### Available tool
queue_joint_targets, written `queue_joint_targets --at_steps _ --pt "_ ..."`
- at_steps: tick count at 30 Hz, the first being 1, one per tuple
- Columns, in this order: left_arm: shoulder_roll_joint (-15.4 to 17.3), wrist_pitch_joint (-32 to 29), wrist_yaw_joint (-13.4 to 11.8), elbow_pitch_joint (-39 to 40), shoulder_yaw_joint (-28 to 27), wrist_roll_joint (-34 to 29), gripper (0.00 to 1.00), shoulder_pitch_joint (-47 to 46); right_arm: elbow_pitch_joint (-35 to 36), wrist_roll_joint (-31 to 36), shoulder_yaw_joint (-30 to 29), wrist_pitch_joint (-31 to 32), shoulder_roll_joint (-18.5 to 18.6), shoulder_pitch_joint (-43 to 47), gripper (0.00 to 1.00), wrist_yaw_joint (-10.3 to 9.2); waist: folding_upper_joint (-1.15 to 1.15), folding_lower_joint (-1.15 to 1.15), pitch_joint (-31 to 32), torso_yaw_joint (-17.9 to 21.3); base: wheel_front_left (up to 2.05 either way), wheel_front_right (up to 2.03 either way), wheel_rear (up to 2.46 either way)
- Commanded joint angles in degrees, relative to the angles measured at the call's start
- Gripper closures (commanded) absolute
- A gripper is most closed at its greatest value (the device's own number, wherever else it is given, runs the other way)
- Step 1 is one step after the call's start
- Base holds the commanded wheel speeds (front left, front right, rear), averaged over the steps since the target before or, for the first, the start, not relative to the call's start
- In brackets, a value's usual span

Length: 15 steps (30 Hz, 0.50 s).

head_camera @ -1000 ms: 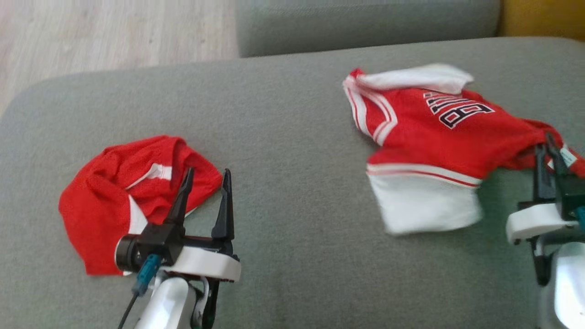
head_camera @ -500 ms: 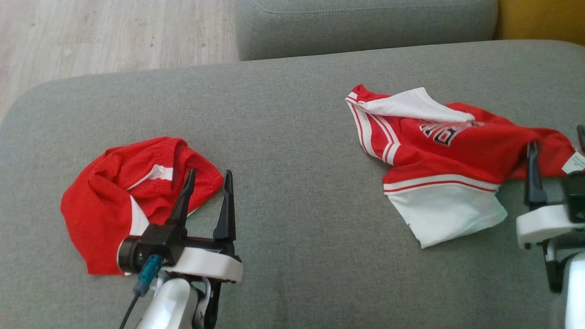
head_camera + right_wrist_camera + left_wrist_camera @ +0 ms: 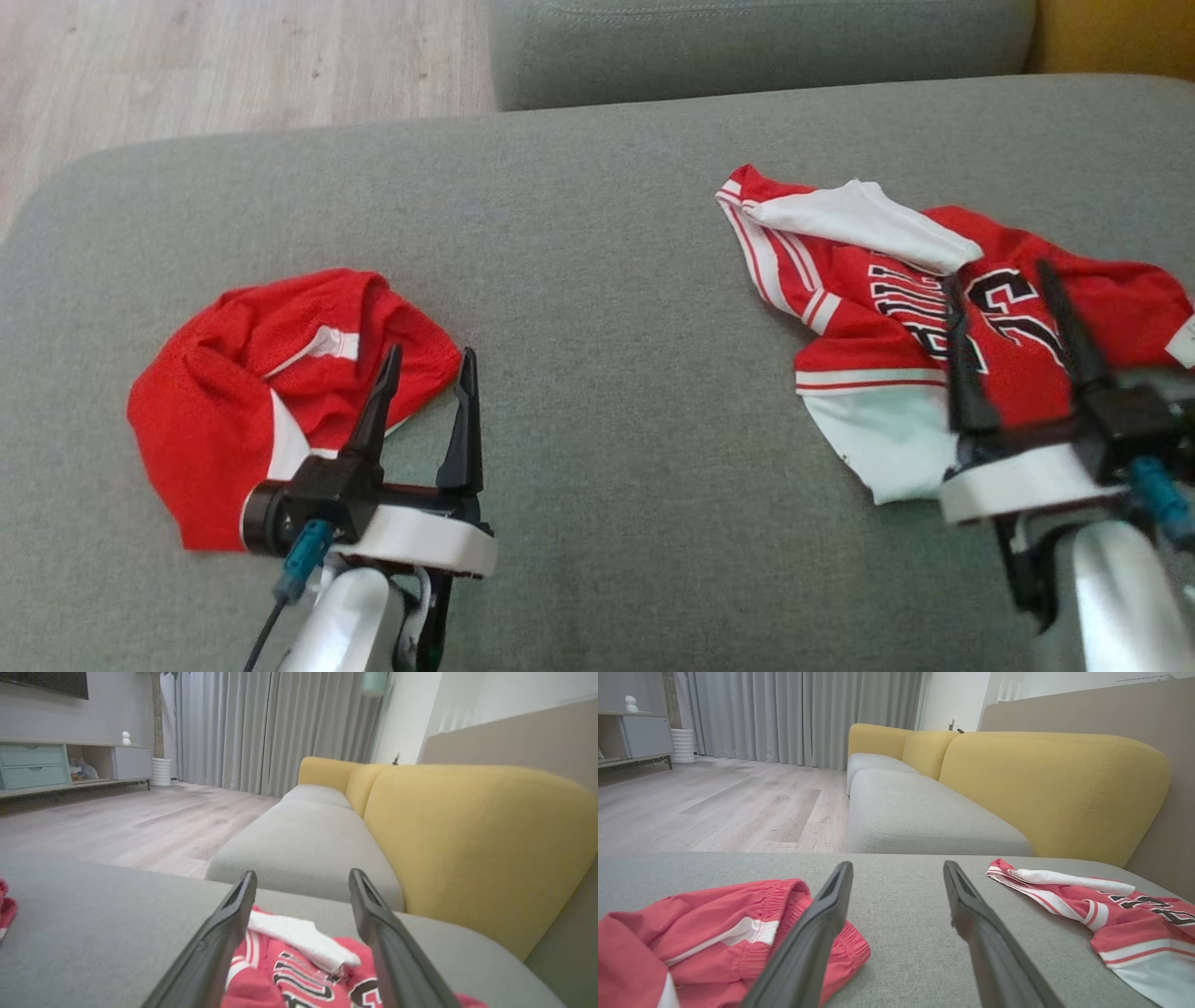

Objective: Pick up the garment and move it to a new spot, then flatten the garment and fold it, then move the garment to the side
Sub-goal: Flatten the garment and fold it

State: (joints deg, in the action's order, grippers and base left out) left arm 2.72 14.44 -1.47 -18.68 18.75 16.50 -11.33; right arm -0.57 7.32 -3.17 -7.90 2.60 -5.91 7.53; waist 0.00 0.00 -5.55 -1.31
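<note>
Spanning grey cushion (image 3: 597,280) before wood floor (image 3: 233,65), yellow backrest (image 3: 1055,788)

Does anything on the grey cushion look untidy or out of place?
The red jersey lies crumpled, a white flap folded partly over its lettering; the red shorts sit bunched in a heap. Neither lies flat.
</note>
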Motion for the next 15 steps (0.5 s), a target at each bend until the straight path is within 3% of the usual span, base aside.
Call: queue_joint_targets --at_steps 1,11,15 --pt "0.16 0.56 0.10 1.58 -1.47 -0.45 0.00 -2.17 0.86 -0.68 1.82 -0.54 0.29 -0.18 0.00 -0.04 0.00 0.00 -0.40 -0.34 0.00 0.00 0.00" --pt "0.16 0.56 0.19 1.53 -0.86 -0.49 0.00 -3.89 -12.74 -6.41 7.54 3.99 0.29 -3.13 0.00 -0.04 0.00 0.00 -4.01 -2.13 0.00 0.00 0.00" --pt "0.16 0.56 0.11 1.49 -0.11 -0.04 0.00 -4.72 -19.62 -5.21 8.65 6.44 0.28 -6.29 0.00 -0.04 0.00 0.00 -5.33 -2.94 0.00 0.00 0.00"
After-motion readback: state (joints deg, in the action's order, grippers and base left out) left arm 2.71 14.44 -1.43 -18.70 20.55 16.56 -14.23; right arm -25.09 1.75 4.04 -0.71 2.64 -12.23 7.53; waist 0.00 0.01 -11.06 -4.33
